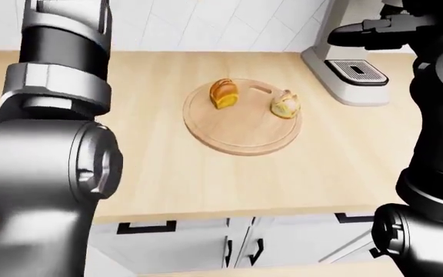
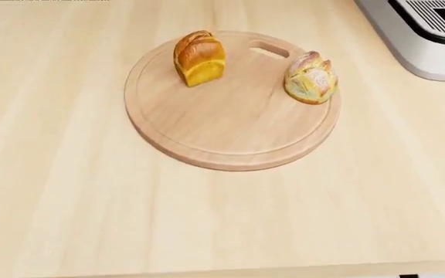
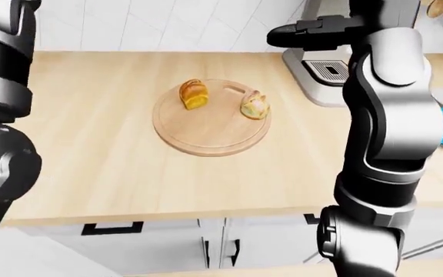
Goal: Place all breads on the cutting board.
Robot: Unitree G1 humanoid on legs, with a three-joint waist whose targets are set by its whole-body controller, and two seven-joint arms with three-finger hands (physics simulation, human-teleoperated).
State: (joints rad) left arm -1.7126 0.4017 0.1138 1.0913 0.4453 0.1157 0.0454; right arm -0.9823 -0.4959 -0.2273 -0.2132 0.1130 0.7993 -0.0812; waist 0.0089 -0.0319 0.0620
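Counter (image 2: pixel 68 191): pale wood, the widest surface under me, running below both of my arms. Coffee machine (image 1: pixel 350 78): grey body standing on the counter directly beneath my right hand (image 3: pixel 302 32), apart from the board. Left arm (image 1: pixel 52 150): raised high at the left of the left-eye view; the left hand runs off the top edge, so I cannot tell how far it is open or whether it carries anything. Right arm (image 3: pixel 387 115): upright at the right of the right-eye view, its hand held level above the machine, fingers stretched out flat with nothing between them as far as I can make out. Cutting board (image 2: pixel 230 142): round, with a slot handle, lying on the counter below and to the left of my right hand, well clear of both arms. Loaf (image 2: pixel 199 58): golden, standing upright on the board near its upper left rim. Roll (image 2: pixel 311 78): pale and crusty, on the board's right side near the handle slot, nearer my right hand than the loaf, the two breads apart. Judgement: both breads sit inside the rim and I see no other bread on the counter, so the placing looks done; the careful course is to keep both hands high and away, letting neither arm swing low across the board and knock the upright loaf over.
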